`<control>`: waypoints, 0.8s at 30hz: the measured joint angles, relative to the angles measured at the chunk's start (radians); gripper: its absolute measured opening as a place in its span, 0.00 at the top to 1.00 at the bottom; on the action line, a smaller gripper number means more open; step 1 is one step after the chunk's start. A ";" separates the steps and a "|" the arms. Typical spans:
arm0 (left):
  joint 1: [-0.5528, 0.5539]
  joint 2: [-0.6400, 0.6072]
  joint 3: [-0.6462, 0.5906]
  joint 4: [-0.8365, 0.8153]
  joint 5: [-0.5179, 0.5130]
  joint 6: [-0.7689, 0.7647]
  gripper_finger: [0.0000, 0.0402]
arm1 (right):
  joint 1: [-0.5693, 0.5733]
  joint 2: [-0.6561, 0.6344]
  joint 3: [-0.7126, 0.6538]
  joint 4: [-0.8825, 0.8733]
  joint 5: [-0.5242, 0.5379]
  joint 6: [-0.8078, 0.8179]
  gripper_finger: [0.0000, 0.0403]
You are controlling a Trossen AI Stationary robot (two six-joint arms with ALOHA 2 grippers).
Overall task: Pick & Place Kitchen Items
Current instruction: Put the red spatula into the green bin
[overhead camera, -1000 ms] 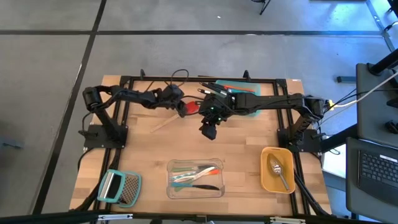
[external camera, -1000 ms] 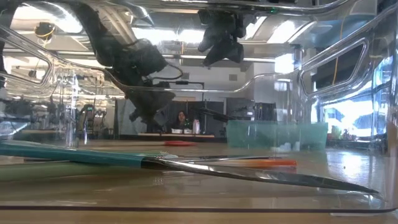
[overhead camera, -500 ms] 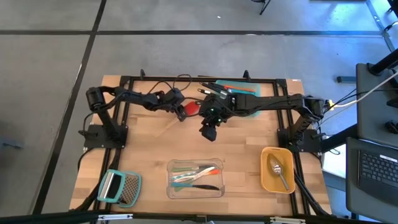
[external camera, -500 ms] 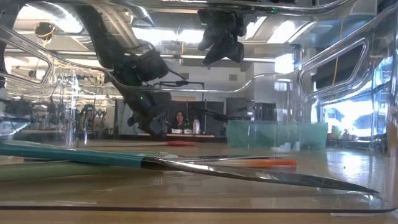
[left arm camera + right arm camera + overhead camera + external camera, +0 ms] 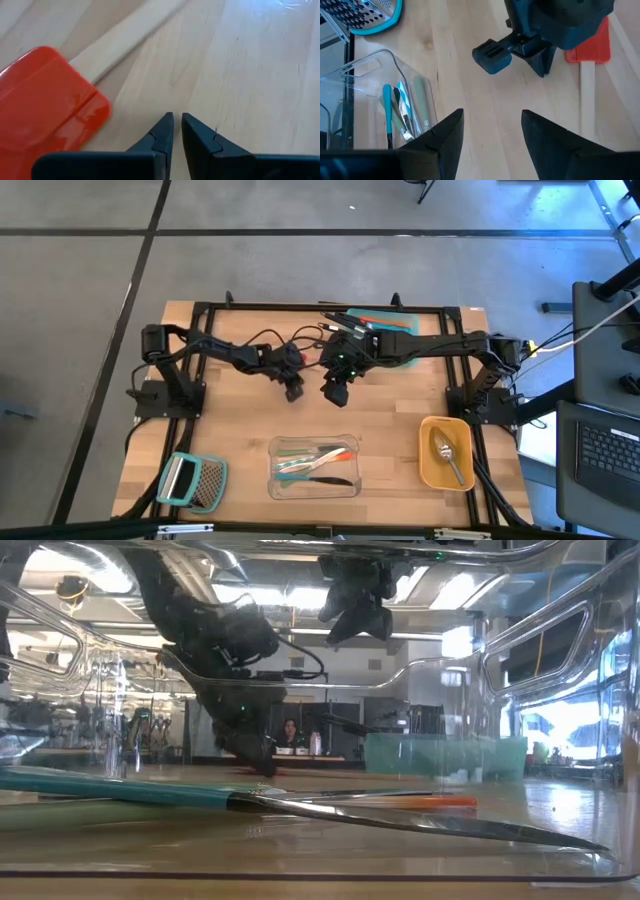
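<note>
Dropping onto the worktop's middle w/ near-shut, empty jaws, left gripper (image 5: 177, 131) now sits beside the red spatula (image 5: 47, 105), not gripping; right gripper (image 5: 490, 131) open, empty.

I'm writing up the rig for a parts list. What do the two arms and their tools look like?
Both arms are dark and jointed, with loose black cables looping along the left arm. The left tool has two slim, pointed black fingers; the right tool has broader black fingers. A small green light glows on the right arm.

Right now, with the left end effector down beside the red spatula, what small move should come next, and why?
Probably open the left end effector and shift it over the red spatula. It is shut on nothing, with its tips above bare table and the spatula lying off to one side.
</note>
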 joint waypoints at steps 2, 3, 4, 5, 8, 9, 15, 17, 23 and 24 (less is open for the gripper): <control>-0.008 -0.014 0.000 -0.012 -0.012 -0.002 0.91 | 0.000 0.000 0.000 0.000 0.000 0.000 0.50; -0.015 -0.023 -0.002 -0.020 -0.026 -0.001 0.91 | 0.000 0.000 0.000 0.000 0.000 0.000 0.50; -0.020 -0.035 -0.003 -0.031 -0.042 0.005 0.91 | 0.000 0.000 0.000 0.000 0.000 0.000 0.50; -0.024 -0.057 -0.004 -0.049 -0.057 0.019 0.91 | 0.000 0.000 0.000 -0.001 0.000 0.000 0.50; -0.036 -0.130 -0.003 -0.058 -0.124 0.144 0.91 | 0.000 0.000 0.000 -0.005 0.006 0.000 0.50; -0.035 -0.149 -0.003 -0.059 -0.153 0.199 0.91 | 0.000 0.000 0.000 -0.009 0.016 0.000 0.50; 0.054 -0.202 -0.002 -0.029 -0.133 0.401 0.89 | 0.000 0.017 0.002 -0.037 0.127 -0.003 0.50; 0.101 -0.187 -0.002 -0.029 -0.047 0.430 0.86 | -0.011 0.042 0.002 -0.053 0.129 0.008 0.50; 0.185 -0.150 -0.002 -0.028 0.122 0.530 0.73 | -0.044 0.129 0.000 -0.125 0.078 0.053 0.50; 0.186 -0.150 -0.002 -0.027 0.122 0.559 0.71 | -0.045 0.137 -0.001 -0.130 0.059 0.053 0.50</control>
